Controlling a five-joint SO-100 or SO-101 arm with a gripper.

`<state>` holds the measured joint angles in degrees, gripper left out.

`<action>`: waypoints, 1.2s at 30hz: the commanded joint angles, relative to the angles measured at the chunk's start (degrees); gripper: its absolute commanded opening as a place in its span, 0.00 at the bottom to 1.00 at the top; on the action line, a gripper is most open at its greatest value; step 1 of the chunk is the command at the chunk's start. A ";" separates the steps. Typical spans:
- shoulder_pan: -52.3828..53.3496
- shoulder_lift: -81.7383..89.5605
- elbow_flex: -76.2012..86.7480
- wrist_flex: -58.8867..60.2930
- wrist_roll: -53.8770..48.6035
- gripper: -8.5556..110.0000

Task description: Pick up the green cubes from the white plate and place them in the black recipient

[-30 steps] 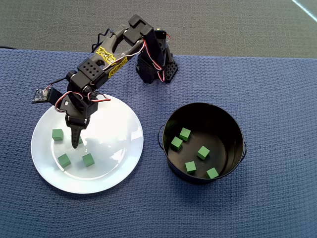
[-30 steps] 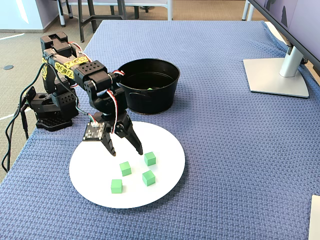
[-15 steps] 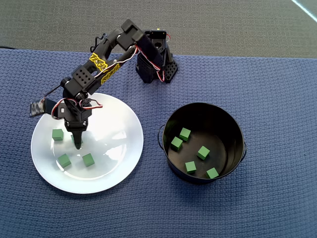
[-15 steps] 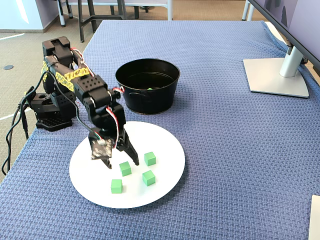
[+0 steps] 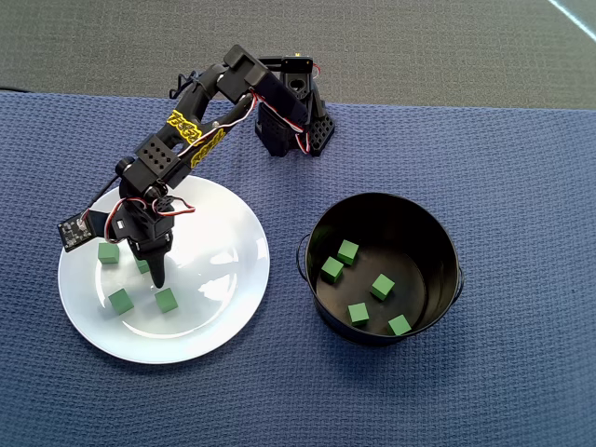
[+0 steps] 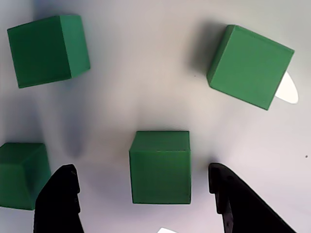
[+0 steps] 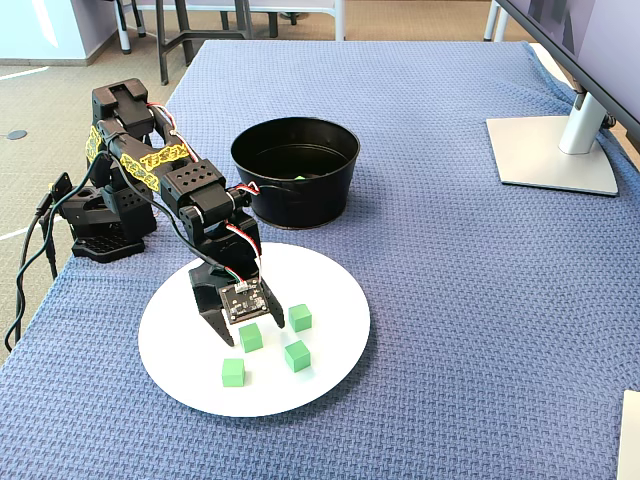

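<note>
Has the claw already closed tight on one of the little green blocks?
No: in the wrist view the gripper stands open, its fingertips apart on either side of a green cube without touching it.

The gripper [image 6: 146, 204] has descended from above the plate [image 5: 223, 279] to its surface. Its open jaws now straddle one cube [image 6: 160, 166], which earlier lay ahead of the fingertips; the wrist has also rotated.
</note>
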<state>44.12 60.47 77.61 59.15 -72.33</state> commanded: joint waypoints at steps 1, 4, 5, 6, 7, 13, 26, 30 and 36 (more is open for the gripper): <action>-1.23 0.53 -2.64 -0.70 -0.44 0.30; -1.32 0.53 -2.46 -3.60 3.25 0.07; -1.41 0.53 -2.46 -4.57 4.31 0.07; -1.32 0.53 -2.37 -4.48 3.78 0.07; -1.32 0.62 -2.20 -4.75 4.39 0.07; -1.58 4.92 -2.55 -3.16 13.54 0.07; -12.92 44.30 3.34 20.30 41.40 0.07; -25.58 53.00 8.88 21.45 47.55 0.07; -47.46 50.98 8.61 23.82 55.72 0.07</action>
<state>5.19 110.74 86.75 82.44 -21.09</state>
